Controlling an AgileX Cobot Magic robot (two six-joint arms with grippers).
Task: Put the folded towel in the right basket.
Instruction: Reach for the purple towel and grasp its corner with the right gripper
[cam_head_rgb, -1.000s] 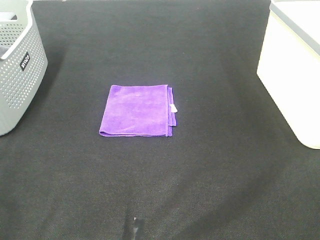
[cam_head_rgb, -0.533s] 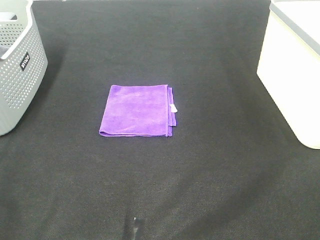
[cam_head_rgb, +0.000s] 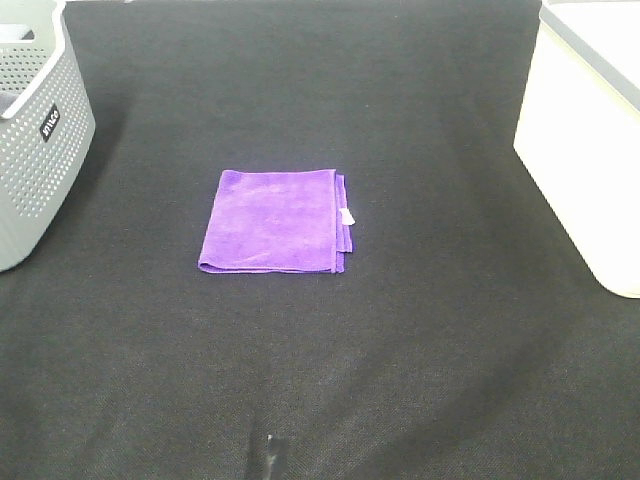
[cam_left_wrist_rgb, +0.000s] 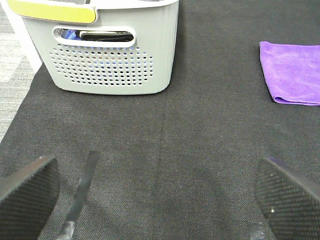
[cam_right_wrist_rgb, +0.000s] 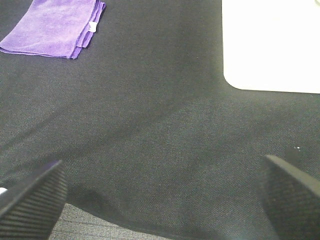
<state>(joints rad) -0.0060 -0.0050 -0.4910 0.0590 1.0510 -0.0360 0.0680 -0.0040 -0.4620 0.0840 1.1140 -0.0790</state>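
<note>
Towel (cam_head_rgb: 272, 222), purple plush square, lies flat on dark woven mat (cam_head_rgb: 400, 350).

The exterior high camera looks steeply down across the black table (cam_head_rgb: 420, 330), purple towel (cam_head_rgb: 272, 220) central, grey perforated basket (cam_head_rgb: 35, 150) at left, white basket (cam_head_rgb: 585, 140) at right. Each wrist camera sits well above the table, facing out past its tool: the left tool (cam_left_wrist_rgb: 157, 192) toward the grey perforated basket, the right tool (cam_right_wrist_rgb: 162, 197) toward the white basket. All three views share the towel.
</note>
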